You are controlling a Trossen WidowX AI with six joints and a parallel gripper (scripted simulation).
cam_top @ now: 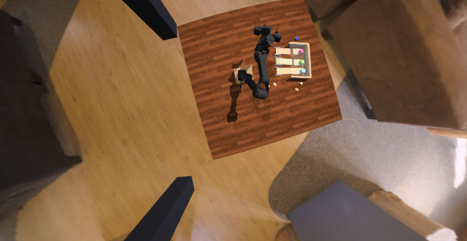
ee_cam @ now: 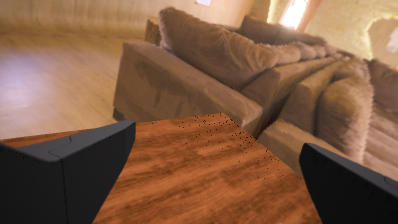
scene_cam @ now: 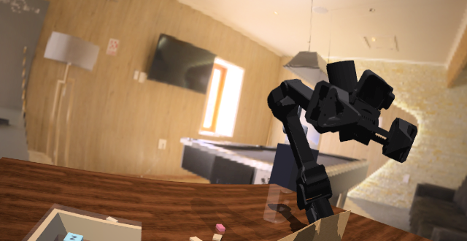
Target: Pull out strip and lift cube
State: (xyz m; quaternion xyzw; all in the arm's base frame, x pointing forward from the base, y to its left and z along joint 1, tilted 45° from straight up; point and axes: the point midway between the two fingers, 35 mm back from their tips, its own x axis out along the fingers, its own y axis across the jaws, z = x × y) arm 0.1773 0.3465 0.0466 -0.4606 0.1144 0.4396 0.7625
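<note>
The gripper [cam_top: 267, 33] hangs wide apart, holding nothing, above the table [cam_top: 226, 98] beside the tray [cam_top: 309, 60]. Three strips [cam_top: 284, 61] lie side by side in the tray near the table's right edge, long axes running left to right. A coloured cube sits at each strip's right end; the blue one [scene_cam: 73, 237] bears a letter.

1. Three pale strips [cam_top: 284, 61] lie side by side, running out of an open-sided tray [cam_top: 309, 60] on the surface.
2. Each carries a small cube at its inner end: pink [cam_top: 301, 51], green [cam_top: 302, 62], light blue [cam_top: 303, 71].
3. In the exterior view, the blue cube [scene_cam: 73, 237] shows a letter.
</note>
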